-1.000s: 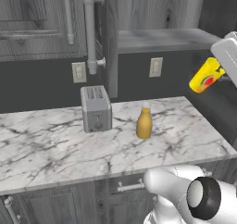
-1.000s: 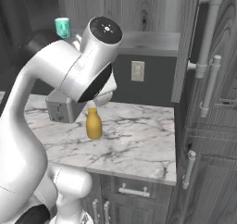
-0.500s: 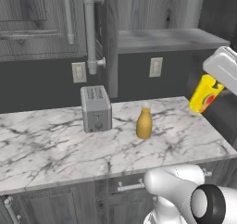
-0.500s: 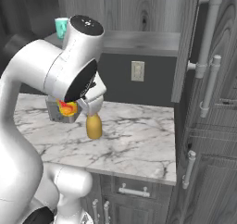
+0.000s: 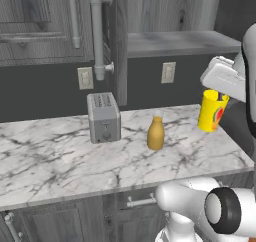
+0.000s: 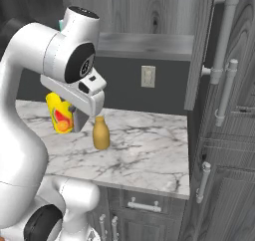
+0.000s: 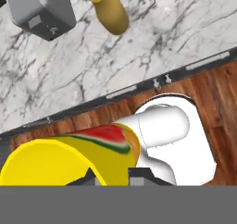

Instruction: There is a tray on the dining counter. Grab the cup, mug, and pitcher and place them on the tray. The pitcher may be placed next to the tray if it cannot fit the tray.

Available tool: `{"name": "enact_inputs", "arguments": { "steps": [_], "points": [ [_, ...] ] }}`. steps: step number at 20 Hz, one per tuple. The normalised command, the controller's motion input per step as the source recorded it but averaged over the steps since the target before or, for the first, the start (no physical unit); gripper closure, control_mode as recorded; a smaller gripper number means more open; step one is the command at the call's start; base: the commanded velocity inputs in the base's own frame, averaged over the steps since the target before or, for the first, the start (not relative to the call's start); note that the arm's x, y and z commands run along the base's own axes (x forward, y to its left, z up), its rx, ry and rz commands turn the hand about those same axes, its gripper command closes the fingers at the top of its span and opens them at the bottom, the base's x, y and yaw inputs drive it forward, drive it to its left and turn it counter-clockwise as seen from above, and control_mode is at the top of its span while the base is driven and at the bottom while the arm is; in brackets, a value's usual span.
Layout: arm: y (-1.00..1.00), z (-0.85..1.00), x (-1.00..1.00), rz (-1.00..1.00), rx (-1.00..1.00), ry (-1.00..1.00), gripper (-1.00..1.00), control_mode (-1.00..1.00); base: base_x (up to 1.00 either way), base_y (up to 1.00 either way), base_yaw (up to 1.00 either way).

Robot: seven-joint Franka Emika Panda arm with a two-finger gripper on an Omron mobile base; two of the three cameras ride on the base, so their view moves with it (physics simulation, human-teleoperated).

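Cup (image 5: 212,111) | clamped in gripper (image 7: 113,174), held tilted in the air | pitcher (image 5: 156,133) on worktop, well apart

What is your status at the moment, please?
Gripper shut on the cup, held in the air. Pitcher standing on the marble worktop beside the toaster. Nothing blocking.

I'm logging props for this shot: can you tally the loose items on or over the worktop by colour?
Bright yellow: 1, the cup in the pincer
Mustard yellow: 1, the pitcher
Grey: 1, the toaster
Total: 3
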Motion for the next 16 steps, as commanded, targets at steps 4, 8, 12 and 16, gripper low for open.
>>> {"name": "enact_inputs", "arguments": {
  "steps": [4, 8, 12, 16],
  "points": [
    [0.04, -0.21, 0.21, 0.19, -0.02, 0.03, 1.00, -1.00, 0.00, 0.00, 0.00],
    [0.14, -0.16, 0.13, 0.19, -0.06, 0.00, 1.00, -1.00, 0.00, 0.00, 0.00],
    [0.09, -0.12, 0.00, 0.11, -0.05, 0.00, 1.00, -1.00, 0.00, 0.00, 0.00],
    [0.00, -0.07, 0.12, 0.05, 0.00, 0.00, 1.00, -1.00, 0.00, 0.00, 0.00]
  ]
}}
